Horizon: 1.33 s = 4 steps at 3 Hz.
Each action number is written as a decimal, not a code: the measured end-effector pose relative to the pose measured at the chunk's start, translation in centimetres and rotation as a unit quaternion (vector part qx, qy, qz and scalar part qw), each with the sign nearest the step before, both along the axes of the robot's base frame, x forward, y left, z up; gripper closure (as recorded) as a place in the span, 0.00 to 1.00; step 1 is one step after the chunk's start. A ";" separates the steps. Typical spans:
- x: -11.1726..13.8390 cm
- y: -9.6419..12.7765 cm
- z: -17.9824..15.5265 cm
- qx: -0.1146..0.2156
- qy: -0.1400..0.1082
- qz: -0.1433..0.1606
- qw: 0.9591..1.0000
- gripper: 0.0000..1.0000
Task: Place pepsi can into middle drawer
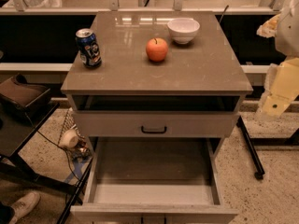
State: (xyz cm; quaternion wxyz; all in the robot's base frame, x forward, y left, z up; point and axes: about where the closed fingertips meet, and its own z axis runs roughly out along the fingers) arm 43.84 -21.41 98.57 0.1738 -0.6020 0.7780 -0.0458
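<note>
Claw: at the right edge of view, off the counter's right side and well apart from all items; whether it is apart or together cannot be told. White bowl: rear right of the counter. Apple: centre, just beside the bowl. Pepsi can: upright near the left edge. Middle drawer: pulled out below the closed drawer front with a black handle
</note>
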 end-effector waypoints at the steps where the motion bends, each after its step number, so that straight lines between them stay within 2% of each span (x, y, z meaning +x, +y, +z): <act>1: 0.0 0.0 0.0 0.000 0.000 0.000 1.000 0.00; 2: 1.9 2.1 1.0 0.057 -0.027 0.007 0.998 0.00; 3: 5.2 5.9 0.4 0.167 -0.057 0.023 0.984 0.00; 4: 8.2 11.6 -0.1 0.318 -0.103 0.055 0.941 0.00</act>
